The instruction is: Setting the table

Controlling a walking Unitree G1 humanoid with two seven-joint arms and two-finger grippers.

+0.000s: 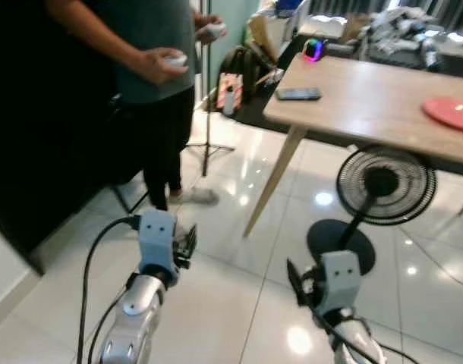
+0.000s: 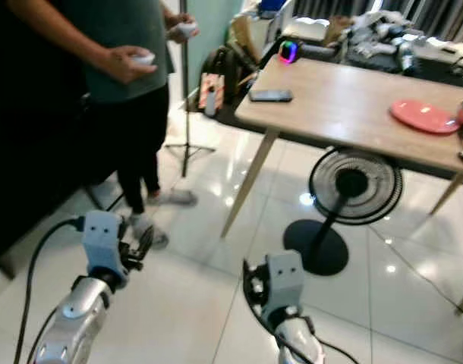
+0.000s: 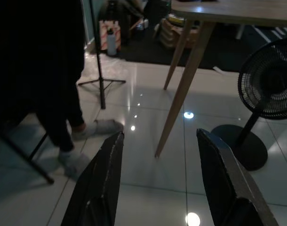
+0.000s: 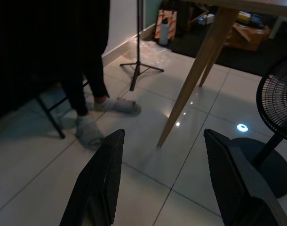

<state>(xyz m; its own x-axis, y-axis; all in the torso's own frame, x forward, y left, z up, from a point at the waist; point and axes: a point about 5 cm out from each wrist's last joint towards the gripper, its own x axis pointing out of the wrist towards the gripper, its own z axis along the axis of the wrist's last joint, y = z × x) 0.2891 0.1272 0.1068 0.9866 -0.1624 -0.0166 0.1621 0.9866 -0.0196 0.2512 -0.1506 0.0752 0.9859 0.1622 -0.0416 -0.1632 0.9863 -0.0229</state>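
Note:
A pink plate (image 1: 451, 112) lies on the light wooden table (image 1: 360, 98) at the far right, well ahead of me. Both arms are held low over the tiled floor, short of the table. My left gripper (image 3: 161, 135) is open, its two black fingers spread with only floor between them. My right gripper (image 4: 165, 134) is open too and holds nothing. From the head camera, the left gripper (image 1: 186, 243) points toward the person's feet and the right gripper (image 1: 295, 282) hangs near the fan's base.
A person (image 1: 152, 68) stands at the left holding white controllers. A black standing fan (image 1: 385, 184) sits on the floor under the table's edge. A phone (image 1: 298, 94) and a glowing speaker (image 1: 313, 50) lie on the table. A tripod stand (image 1: 206, 144) is behind the person.

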